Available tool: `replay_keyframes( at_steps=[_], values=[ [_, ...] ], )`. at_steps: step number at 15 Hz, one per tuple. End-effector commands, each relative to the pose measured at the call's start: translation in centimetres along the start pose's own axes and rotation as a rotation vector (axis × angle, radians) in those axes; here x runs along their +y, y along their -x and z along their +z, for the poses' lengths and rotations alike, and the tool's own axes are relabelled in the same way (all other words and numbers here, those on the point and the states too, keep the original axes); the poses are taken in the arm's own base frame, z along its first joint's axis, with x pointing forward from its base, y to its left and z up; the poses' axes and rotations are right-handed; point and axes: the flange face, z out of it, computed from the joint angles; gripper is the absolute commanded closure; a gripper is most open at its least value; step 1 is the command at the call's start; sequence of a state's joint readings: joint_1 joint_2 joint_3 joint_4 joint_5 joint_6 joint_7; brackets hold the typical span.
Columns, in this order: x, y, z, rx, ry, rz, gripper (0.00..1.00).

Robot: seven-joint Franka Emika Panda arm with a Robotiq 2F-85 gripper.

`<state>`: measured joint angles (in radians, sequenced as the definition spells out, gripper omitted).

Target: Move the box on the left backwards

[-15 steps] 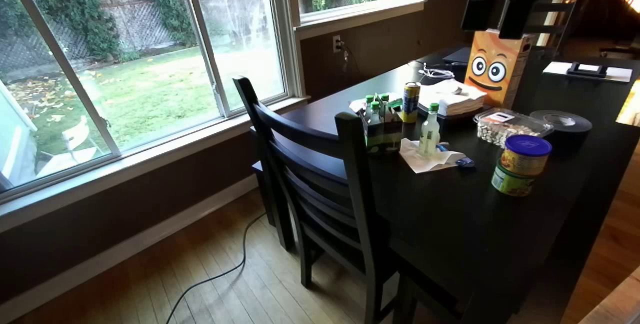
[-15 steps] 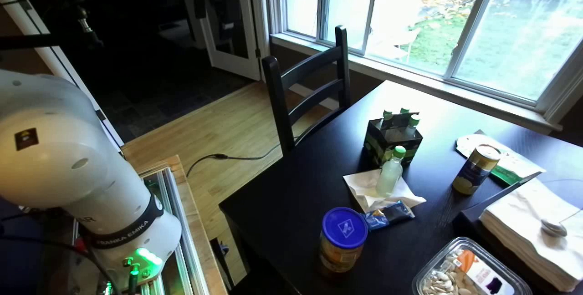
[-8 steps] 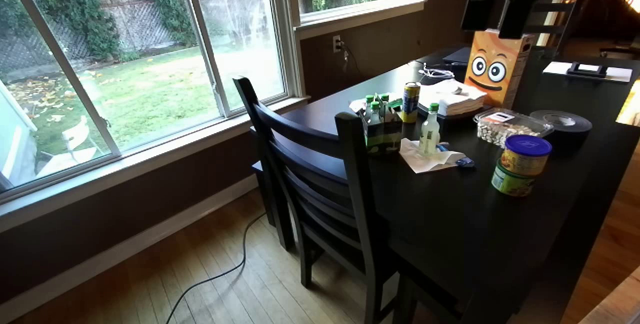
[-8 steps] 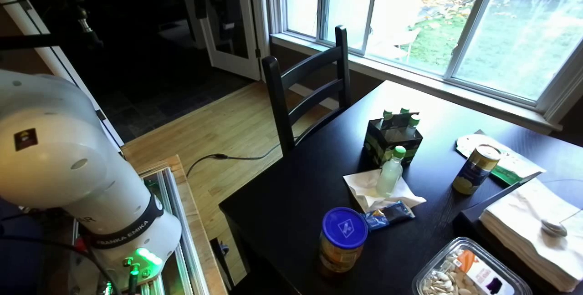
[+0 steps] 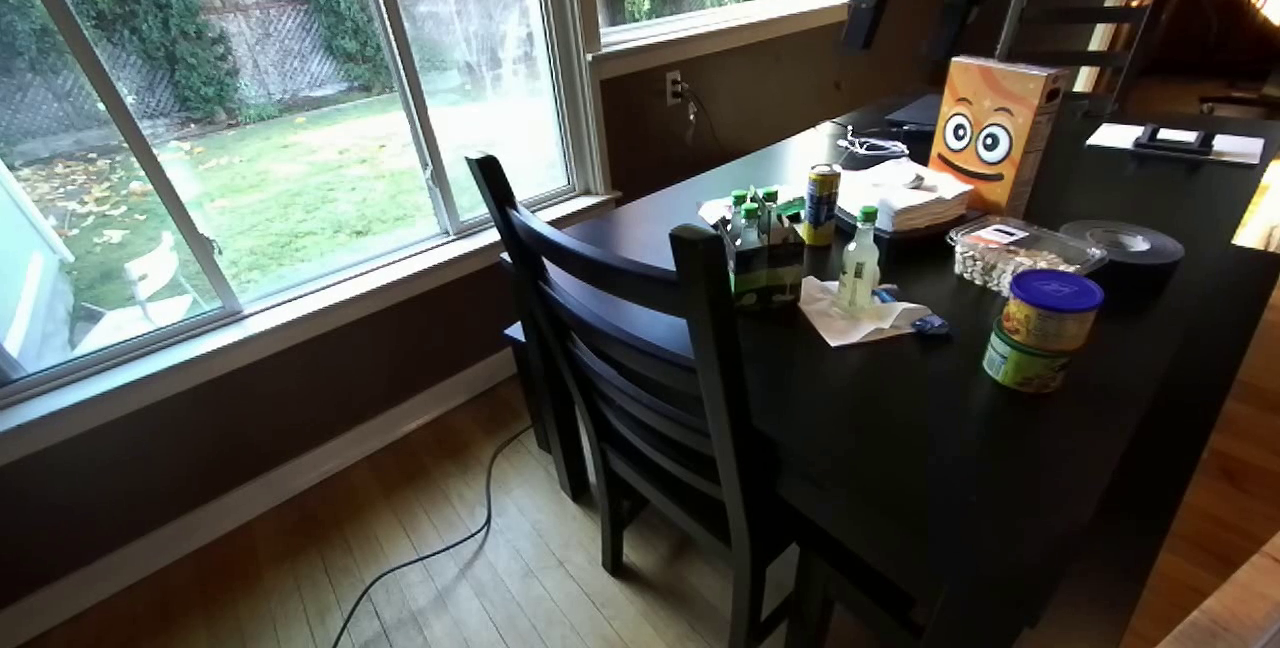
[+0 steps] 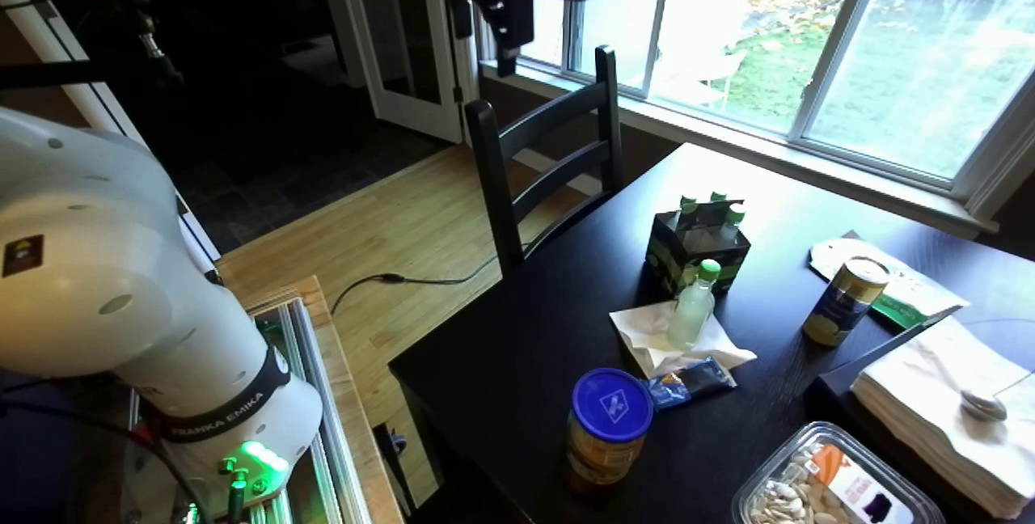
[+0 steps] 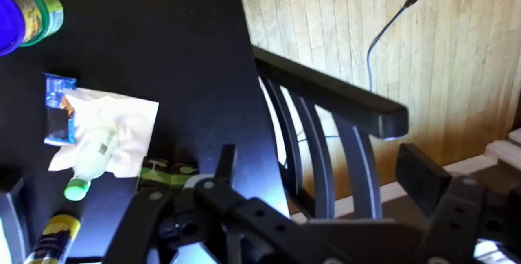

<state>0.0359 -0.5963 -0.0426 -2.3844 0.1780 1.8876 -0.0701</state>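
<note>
The box is a small dark carton (image 5: 775,278) with little green-topped bottles sticking up. It stands upright on the black table, near the window-side chair, in both exterior views (image 6: 667,253). In the wrist view the carton (image 7: 165,173) shows only partly, behind the left finger. My gripper (image 5: 905,33) is open and empty, high above the table and apart from the carton. It shows at the top in an exterior view (image 6: 485,47). In the wrist view my gripper (image 7: 319,154) has its fingers wide apart, with the table edge and chair seen below between them.
A loose green-capped bottle (image 6: 691,314) stands on a napkin right beside the carton. A can (image 6: 845,302), a napkin stack (image 6: 946,411), a blue-lidded tub (image 6: 610,407) and a clear nut tray (image 5: 1020,258) are near. A tall orange cartoon box (image 5: 990,133) and a chair (image 5: 620,258) stand by.
My gripper has moved left in an exterior view, off the top of the orange box. In an exterior view it has come right and lower into sight. The carton has not moved.
</note>
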Motion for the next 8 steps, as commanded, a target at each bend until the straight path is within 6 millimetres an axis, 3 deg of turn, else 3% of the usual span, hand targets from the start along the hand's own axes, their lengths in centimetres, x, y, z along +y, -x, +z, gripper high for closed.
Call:
replay_keyframes(
  at_steps=[1, 8],
  values=[
    [1.4, -6.8, 2.0, 0.014, 0.082, 0.071, 0.0],
    [2.9, -15.6, 4.8, 0.104, 0.248, 0.169, 0.0]
  ],
)
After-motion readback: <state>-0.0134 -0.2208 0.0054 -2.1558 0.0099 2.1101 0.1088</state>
